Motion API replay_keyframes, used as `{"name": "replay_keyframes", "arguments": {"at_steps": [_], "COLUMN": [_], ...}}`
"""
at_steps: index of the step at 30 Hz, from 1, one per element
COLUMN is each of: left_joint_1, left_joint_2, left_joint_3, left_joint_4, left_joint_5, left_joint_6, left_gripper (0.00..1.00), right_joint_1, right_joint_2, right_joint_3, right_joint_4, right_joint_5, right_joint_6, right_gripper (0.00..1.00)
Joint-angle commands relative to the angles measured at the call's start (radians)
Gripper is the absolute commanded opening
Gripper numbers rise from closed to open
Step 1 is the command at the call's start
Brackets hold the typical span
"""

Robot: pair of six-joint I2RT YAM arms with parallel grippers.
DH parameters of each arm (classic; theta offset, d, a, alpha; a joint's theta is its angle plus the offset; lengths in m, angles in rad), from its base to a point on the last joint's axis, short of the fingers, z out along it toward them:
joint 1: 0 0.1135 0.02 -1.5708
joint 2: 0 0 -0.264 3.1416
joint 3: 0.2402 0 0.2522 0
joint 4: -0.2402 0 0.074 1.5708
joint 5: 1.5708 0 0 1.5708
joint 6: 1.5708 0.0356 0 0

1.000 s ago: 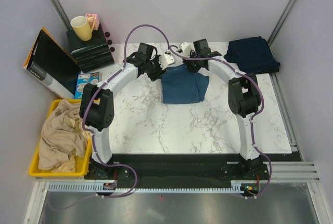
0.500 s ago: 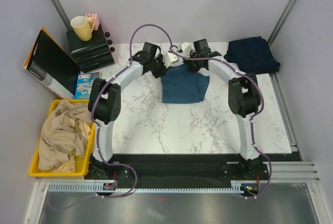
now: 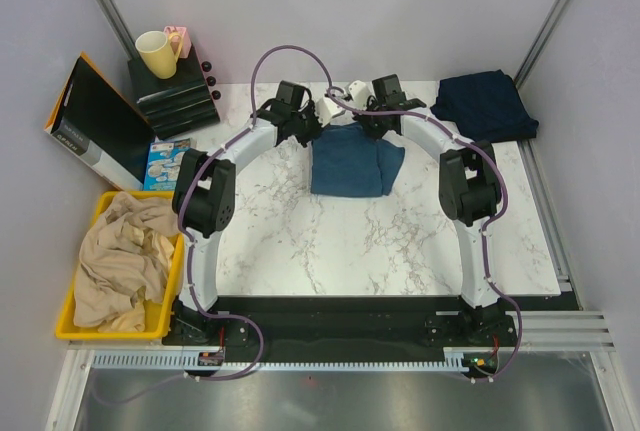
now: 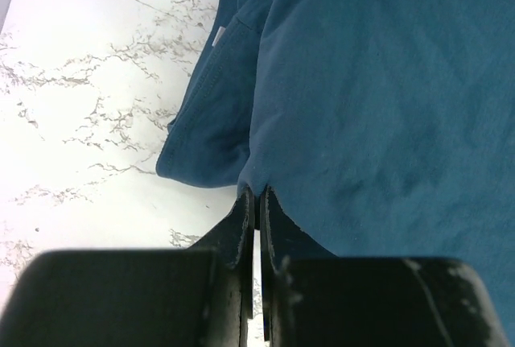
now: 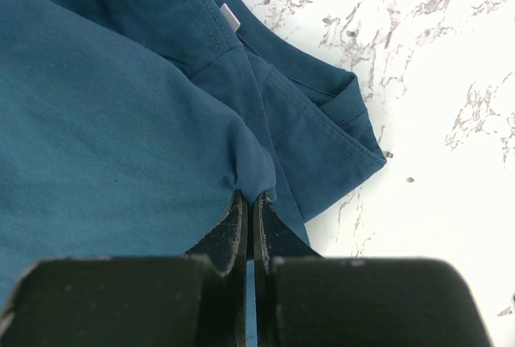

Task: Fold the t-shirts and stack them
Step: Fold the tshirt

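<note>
From the left: the left gripper (image 4: 256, 202) was pressed together on a pinch of the steel-blue t-shirt (image 3: 347, 163), at its far left corner. The shirt lay partly folded at the far middle of the marble table (image 3: 300, 251). Opposite, the right gripper (image 5: 248, 202) was nipping the same shirt's far right corner, jaws tight on a small tuck of cloth. I took this for a short tug to straighten the shirt. With both far corners gripped, the next move called for both grippers to open and let go of the cloth where it lay. At the table's far right corner sat the navy t-shirt (image 3: 485, 103), already folded. How many layers each gripper had caught I couldn't make out, and from above the wrists covered the shirt's far edge
</note>
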Motion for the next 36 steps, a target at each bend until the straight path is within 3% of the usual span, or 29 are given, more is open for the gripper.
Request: {"name": "replay_keyframes", "arguments": {"at_steps": [1,18,28,30,31,32,34,35,36], "left_joint_1": [-0.008,-0.031,-0.040,-0.043,-0.048,-0.050,-0.060,-0.062,-0.066], "left_joint_2": [-0.063,-0.065,0.001,0.024,0.052,0.064,0.087,0.101,0.109], "left_joint_3": [0.031,0.022,0.037,0.050,0.053,0.062,0.065,0.057,0.054], "left_joint_4": [0.082,0.185,0.247,0.260,0.263,0.266,0.276,0.286,0.299], "left_joint_5": [0.025,0.059,0.026,0.004,-0.023,-0.040,-0.092,-0.119,-0.142], "left_joint_6": [-0.068,-0.068,-0.034,-0.029,-0.028,-0.026,-0.020,-0.019,-0.014], "left_gripper": [0.02,0.02,0.04,0.24,0.35,0.56,0.69,0.79,0.82], "right_joint_1": [-0.001,-0.004,-0.007,-0.009,-0.007,-0.007,-0.007,-0.007,-0.007], "right_joint_2": [-0.029,-0.057,-0.051,-0.045,-0.040,-0.029,-0.012,0.006,0.012], "right_joint_3": [0.039,0.085,0.094,0.082,0.071,0.064,0.047,0.047,0.048], "right_joint_4": [0.036,0.034,0.071,0.092,0.096,0.102,0.126,0.129,0.134], "right_joint_5": [0.027,0.124,0.279,0.302,0.323,0.337,0.377,0.394,0.406], "right_joint_6": [0.014,0.016,0.019,0.018,0.018,0.018,0.018,0.018,0.022], "right_gripper": [0.00,0.00,0.00,0.02,0.16,0.26,0.48,0.51,0.53]}}
